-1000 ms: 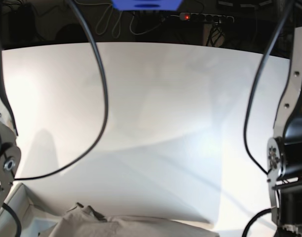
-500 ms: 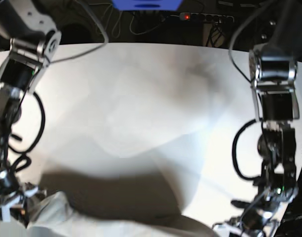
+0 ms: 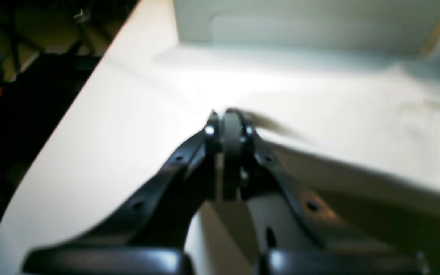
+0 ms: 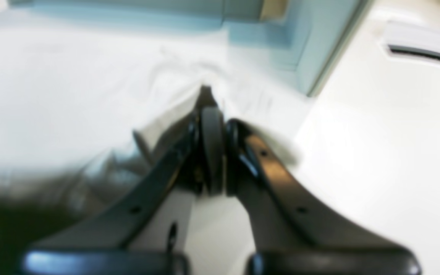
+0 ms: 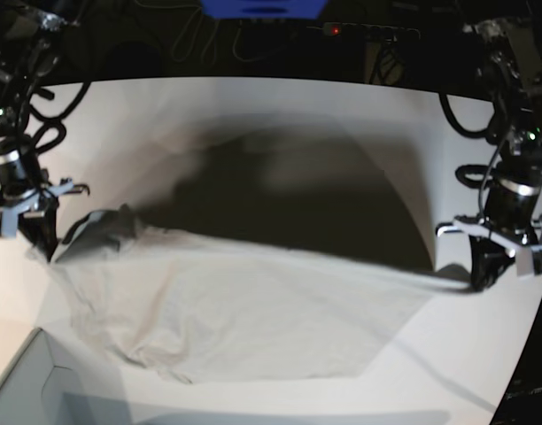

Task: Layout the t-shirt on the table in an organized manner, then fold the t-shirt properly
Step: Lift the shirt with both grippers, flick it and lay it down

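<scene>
The light grey-beige t-shirt (image 5: 244,310) hangs stretched between my two grippers, low over the white table (image 5: 165,106), and casts a broad shadow. In the base view my right gripper (image 5: 36,235) is shut on the shirt's left end, where the cloth bunches. My left gripper (image 5: 479,274) is shut on its thin, taut right end. In the left wrist view the gripper (image 3: 229,118) pinches cloth (image 3: 357,152) that runs off to the right. In the right wrist view the gripper (image 4: 208,103) pinches wrinkled cloth (image 4: 71,95) that spreads to the left. Both wrist views are blurred.
A pale box corner (image 5: 23,381) sits at the near left edge under the shirt's hanging hem; it also shows in the left wrist view (image 3: 300,23) and the right wrist view (image 4: 273,34). A power strip (image 5: 368,32) and cables lie behind the table's far edge.
Both grippers have moved from the near edge out over the table and apart, drawing the shirt down with them. The shirt now spans the table instead of hanging at the near edge.
</scene>
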Robot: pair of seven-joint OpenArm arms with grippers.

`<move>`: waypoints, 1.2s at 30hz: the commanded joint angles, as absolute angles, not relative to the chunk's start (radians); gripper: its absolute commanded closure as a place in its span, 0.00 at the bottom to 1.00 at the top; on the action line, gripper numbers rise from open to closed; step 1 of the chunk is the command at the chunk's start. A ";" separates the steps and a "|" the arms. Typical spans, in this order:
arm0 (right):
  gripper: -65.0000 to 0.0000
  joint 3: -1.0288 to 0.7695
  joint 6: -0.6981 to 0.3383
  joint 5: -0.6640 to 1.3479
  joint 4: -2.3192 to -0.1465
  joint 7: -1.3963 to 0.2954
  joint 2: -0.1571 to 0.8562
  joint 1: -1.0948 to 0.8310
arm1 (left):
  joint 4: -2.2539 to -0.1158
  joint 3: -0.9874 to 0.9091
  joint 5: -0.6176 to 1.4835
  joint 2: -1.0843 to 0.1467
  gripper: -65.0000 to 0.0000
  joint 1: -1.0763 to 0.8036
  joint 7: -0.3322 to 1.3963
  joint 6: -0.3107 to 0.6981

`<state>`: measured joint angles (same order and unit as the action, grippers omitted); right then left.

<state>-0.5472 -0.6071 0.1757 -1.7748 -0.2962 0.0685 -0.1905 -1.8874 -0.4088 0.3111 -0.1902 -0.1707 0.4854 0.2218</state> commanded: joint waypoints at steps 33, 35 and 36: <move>1.00 -0.753 -0.698 0.183 -1.819 -0.278 -0.058 -0.412 | -1.837 -0.588 0.321 -0.013 1.00 -0.470 0.455 0.234; 1.00 -0.753 -0.698 0.183 -1.816 -0.278 -0.056 -0.377 | -1.824 -0.588 0.320 -0.018 1.00 -0.443 0.460 0.234; 1.00 -0.751 -0.698 0.183 -1.807 -0.278 -0.056 -0.358 | -1.814 -0.588 0.318 -0.019 1.00 -0.429 0.461 0.234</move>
<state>-0.7486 -0.6941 0.1669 -1.7947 -0.3069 -0.0658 -0.3580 -1.7985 -0.5865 0.3115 -0.0082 -0.4358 0.4900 0.2348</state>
